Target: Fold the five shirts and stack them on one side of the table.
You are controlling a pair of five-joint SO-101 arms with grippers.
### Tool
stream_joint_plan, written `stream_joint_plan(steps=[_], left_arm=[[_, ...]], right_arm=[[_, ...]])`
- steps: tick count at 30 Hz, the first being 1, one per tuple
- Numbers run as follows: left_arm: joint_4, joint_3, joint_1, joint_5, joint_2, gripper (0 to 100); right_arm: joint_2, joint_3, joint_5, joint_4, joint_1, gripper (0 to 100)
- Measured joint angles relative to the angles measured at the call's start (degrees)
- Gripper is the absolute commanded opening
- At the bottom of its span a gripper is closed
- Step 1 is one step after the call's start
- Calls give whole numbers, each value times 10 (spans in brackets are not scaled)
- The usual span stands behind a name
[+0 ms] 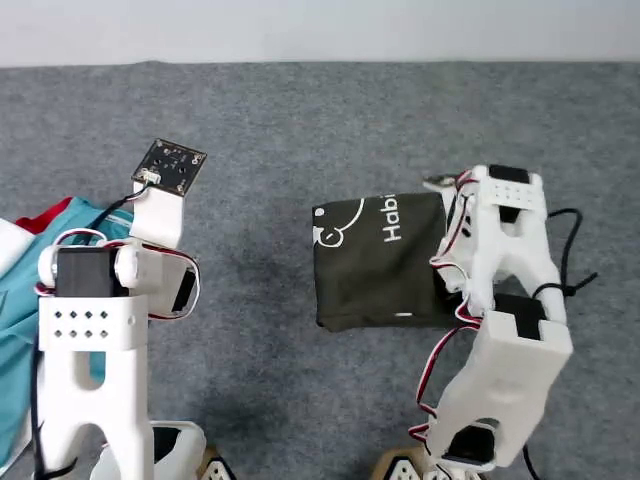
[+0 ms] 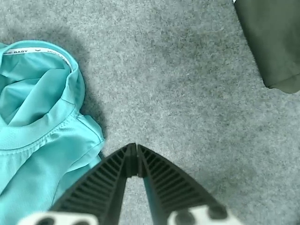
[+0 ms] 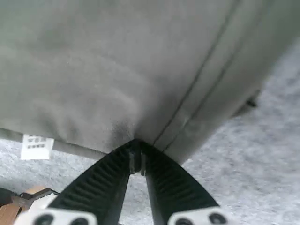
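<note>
The right gripper (image 3: 135,154) pinched the edge of the folded dark olive cotton shirt (image 1: 375,265), which lay flat on the grey felt table (image 1: 260,130). The left gripper (image 2: 136,154) hung closed and empty beside the crumpled teal jersey shirt (image 2: 33,126). A low, steady drag would probably keep the fold intact.
</note>
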Motion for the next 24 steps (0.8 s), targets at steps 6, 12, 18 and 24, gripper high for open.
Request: stream_joint_plan(steps=[6,12,18,24], left_arm=[[0,0,0,0,0,5],[0,0,0,0,0,5],[0,0,0,0,0,5],[0,0,0,0,0,5]], right_arm=[[-64,-24,2,41,15,14],[-135,-55,-5,33,-12,143],[-122,-55,-120,-13,-42,366],[-61,-55,-179,-77,-69,338]])
